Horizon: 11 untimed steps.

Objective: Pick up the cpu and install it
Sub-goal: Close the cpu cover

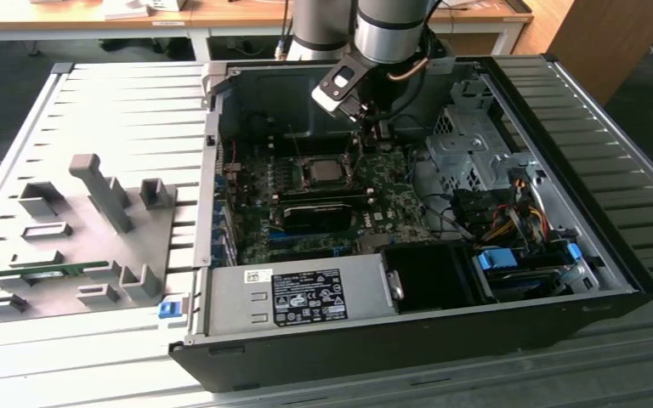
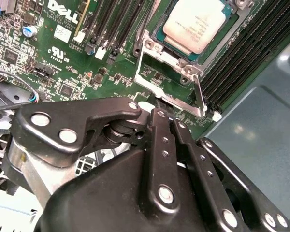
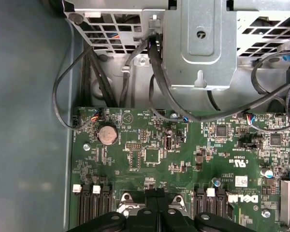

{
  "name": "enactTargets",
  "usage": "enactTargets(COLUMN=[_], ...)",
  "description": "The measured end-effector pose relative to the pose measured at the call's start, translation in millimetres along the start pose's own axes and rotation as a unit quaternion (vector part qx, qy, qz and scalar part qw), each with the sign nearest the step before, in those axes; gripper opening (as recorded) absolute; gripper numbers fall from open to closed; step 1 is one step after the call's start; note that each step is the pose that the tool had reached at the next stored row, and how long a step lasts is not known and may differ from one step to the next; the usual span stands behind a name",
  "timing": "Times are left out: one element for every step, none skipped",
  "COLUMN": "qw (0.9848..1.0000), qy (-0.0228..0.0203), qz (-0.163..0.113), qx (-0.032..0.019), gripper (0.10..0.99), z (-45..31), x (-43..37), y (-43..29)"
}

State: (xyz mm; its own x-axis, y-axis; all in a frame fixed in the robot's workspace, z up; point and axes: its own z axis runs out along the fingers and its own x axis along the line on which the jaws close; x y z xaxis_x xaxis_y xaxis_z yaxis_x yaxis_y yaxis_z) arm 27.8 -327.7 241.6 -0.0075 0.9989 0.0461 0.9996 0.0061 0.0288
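The cpu (image 2: 199,23), a square chip with a silver-grey metal top, lies flat in its socket on the green motherboard (image 2: 48,53). In the exterior view the cpu (image 1: 324,172) sits in the middle of the open computer case. The socket's hinged metal frame (image 2: 170,83) stands flipped open beside the chip. My gripper (image 2: 157,112) hangs just off the free end of that frame, a little away from the chip. Its black fingers (image 3: 150,195) are pressed together with nothing between them. From outside, the gripper (image 1: 379,129) hovers over the board toward the case's far wall.
A metal drive cage (image 3: 198,43) with black cables (image 3: 159,96) stands close by the gripper. The power supply (image 1: 292,297) and a black shroud (image 1: 434,276) fill the case's near end. A grey fixture (image 1: 88,229) holding a green memory stick (image 1: 48,272) lies on the exterior view's left.
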Motion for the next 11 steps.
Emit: enactTargets(qw=[1.0,1.0,1.0,1.0,1.0,1.0,1.0,1.0,1.0,1.0,1.0], qy=[0.0,0.0,0.0,0.0,0.0,0.0,0.0,0.0,0.0,0.0,0.0], qz=[0.0,0.0,0.0,0.0,0.0,0.0,0.0,0.0,0.0,0.0,0.0], qx=[0.0,0.0,0.0,0.0,0.0,0.0,0.0,0.0,0.0,0.0,0.0], gripper=[0.106,0.106,0.106,0.106,0.106,0.106,0.106,0.106,0.106,0.106,0.106], z=[0.0,0.0,-0.1,-0.1,-0.1,-0.1,-0.2,-0.2,-0.2,-0.2,-0.2], x=[0.0,0.0,0.0,0.0,0.0,0.0,0.0,0.0,0.0,0.0,0.1], y=[-0.8,-1.5,-2.2,-2.9,-3.6,-4.3,-4.9,-5.6,-6.3,-7.0,-7.7])
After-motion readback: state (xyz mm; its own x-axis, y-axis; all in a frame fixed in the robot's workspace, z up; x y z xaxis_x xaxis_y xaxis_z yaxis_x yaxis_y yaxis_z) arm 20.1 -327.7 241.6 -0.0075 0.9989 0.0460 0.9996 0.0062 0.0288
